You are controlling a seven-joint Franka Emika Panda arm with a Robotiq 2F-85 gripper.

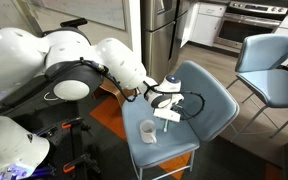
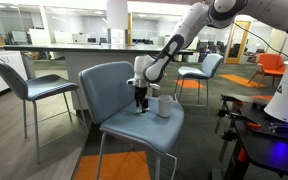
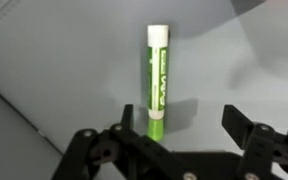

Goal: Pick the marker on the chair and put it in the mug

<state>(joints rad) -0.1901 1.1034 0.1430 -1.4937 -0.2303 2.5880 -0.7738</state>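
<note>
The green marker (image 3: 157, 85) with a white cap lies flat on the light blue chair seat (image 3: 64, 60). My gripper (image 3: 182, 125) is open just above it, with the marker's near end close to the left finger. In both exterior views the gripper (image 1: 167, 112) (image 2: 141, 100) points down at the seat of the chair (image 1: 209, 100) (image 2: 109, 85), and the marker is visible under it. The white mug (image 1: 147, 131) (image 2: 165, 106) stands upright on the same seat, a short way from the gripper, near the seat's front edge.
A second blue chair with thin metal legs (image 1: 269, 60) (image 2: 29, 85) stands nearby. The robot's white arm (image 1: 74, 65) reaches over the chair's side. Dark equipment on a stand (image 2: 259, 140) sits next to the chair. More chairs (image 2: 204, 68) stand behind.
</note>
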